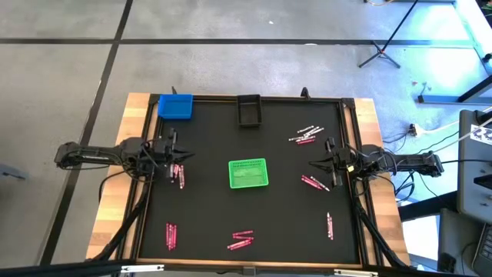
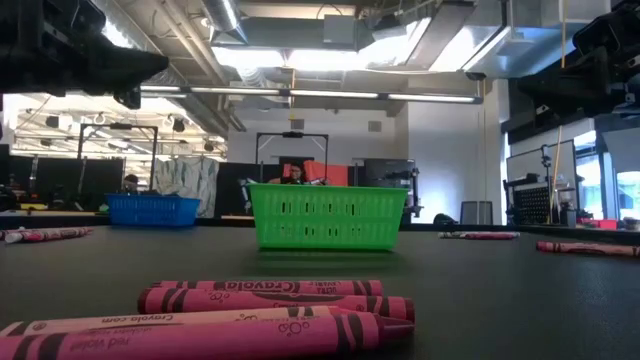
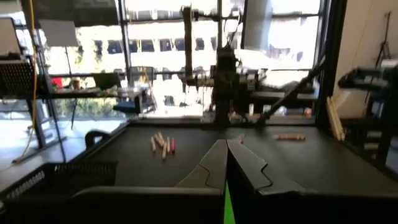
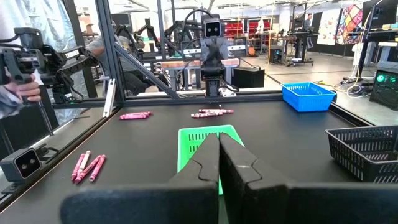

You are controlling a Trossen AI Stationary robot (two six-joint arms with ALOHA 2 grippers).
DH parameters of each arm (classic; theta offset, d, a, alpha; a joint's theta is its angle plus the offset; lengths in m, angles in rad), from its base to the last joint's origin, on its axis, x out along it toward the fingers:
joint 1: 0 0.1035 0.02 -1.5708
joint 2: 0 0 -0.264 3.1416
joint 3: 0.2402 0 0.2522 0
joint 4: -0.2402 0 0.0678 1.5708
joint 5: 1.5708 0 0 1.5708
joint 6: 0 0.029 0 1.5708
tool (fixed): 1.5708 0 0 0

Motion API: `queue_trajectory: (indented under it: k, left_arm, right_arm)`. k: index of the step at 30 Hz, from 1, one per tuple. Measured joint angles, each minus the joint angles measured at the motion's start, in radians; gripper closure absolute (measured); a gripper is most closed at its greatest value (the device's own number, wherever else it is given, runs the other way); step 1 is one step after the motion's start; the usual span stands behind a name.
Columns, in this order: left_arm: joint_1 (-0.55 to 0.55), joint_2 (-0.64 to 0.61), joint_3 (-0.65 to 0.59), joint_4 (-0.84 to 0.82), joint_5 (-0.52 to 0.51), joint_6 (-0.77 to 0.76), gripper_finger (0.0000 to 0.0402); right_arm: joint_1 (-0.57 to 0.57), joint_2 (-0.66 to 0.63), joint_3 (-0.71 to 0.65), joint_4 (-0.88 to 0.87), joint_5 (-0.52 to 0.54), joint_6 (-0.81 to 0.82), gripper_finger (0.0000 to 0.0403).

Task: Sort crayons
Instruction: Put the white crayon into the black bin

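Note:
Pink-red crayons lie in several small groups on the black table: near my left gripper (image 1: 178, 175), at the near left (image 1: 171, 235), at the near middle (image 1: 241, 241), at the far right (image 1: 306, 135), near my right gripper (image 1: 315, 182) and at the near right (image 1: 330, 225). My left gripper (image 1: 175, 151) is shut and empty at the table's left, above the mat. My right gripper (image 1: 317, 163) is shut and empty at the right. Both point toward the green bin (image 1: 248, 173) in the middle.
A blue bin (image 1: 175, 106) stands at the far left corner and a black bin (image 1: 248, 110) at the far middle. A raised frame (image 1: 350, 146) runs around the black mat. In the low view crayons (image 2: 250, 310) lie close to the near edge.

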Motion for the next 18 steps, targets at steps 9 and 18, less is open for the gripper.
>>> queue_trajectory:
  k: [9,18]
  left_arm:
    - [0.0,0.0,0.0,0.145,-0.027,0.006,0.0401]
    - [0.027,0.076,0.0,0.148,-0.167,0.003,0.0401]
  right_arm:
    - [0.0,0.0,0.0,0.036,0.013,-0.008,0.0402]
    - [-0.001,0.029,0.0,0.221,0.364,-0.13,0.0402]
